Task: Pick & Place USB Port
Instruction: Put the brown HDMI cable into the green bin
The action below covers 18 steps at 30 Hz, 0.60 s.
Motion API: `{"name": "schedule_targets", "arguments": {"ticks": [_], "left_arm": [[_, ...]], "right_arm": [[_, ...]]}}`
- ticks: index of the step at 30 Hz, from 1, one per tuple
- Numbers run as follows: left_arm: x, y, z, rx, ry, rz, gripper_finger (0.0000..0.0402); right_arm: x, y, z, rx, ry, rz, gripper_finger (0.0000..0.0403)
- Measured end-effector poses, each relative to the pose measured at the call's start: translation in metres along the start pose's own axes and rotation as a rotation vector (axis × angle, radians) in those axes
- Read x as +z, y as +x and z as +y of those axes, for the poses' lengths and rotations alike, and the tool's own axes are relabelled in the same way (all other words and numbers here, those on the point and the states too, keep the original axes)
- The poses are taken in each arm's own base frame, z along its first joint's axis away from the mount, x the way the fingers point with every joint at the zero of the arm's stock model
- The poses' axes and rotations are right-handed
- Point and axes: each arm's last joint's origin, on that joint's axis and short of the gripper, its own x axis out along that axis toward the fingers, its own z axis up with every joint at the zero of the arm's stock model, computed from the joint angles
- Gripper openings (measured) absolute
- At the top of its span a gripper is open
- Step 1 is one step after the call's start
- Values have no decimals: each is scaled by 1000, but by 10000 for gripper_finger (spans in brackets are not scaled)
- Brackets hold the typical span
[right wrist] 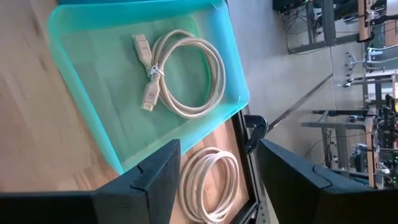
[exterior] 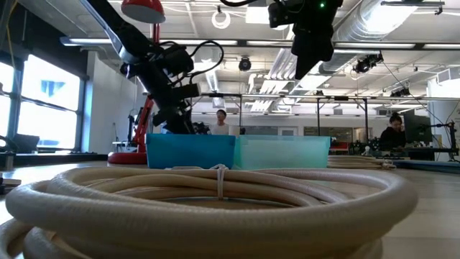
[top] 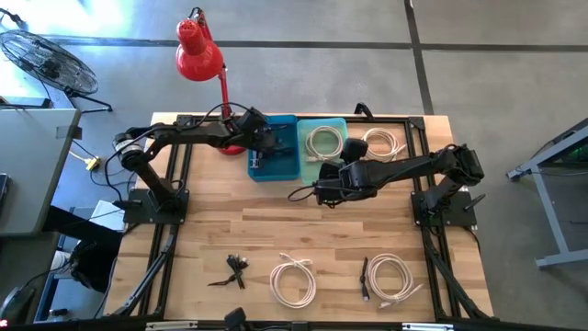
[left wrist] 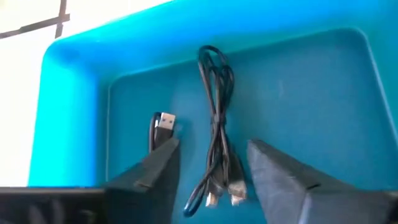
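**Black Cable in Blue Bin; Snagging Risk on Withdrawal**

The left gripper (left wrist: 211,165) is positioned over the blue bin (top: 276,161), its fingers parted and empty. A black cable (left wrist: 217,124) is seen lying on the bin floor between them, apparently not gripped. The right gripper (right wrist: 217,171) is held above the green bin (right wrist: 93,118), fingers spread wide with nothing held; a white cable (right wrist: 180,74) is coiled inside.

Risks judged:
- The black cable's loops could be caught on a finger during lift-off and dragged out.
- The two arms are close together over the bins; contact is possible.

Not determinable:
- Bin contents from the low view, blocked by the bins' own side walls.
- Whether the loose plug (left wrist: 163,124) belongs to the same cable.
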Motion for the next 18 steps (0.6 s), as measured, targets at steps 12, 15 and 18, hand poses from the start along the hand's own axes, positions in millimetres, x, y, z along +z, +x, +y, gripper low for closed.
{"name": "schedule_targets", "arguments": {"ticks": [12, 15, 18], "left_arm": [[8, -33, -1, -90, -98, -95, 219], [15, -50, -6, -145, -91, -161, 219], [22, -71, -12, -189, -70, -222, 219]], "right_arm": [[-23, -9, -20, -107, -112, 110, 204], [-30, -16, -30, -90, -54, 109, 204], [-40, -28, -47, -39, 4, 83, 204]]}}
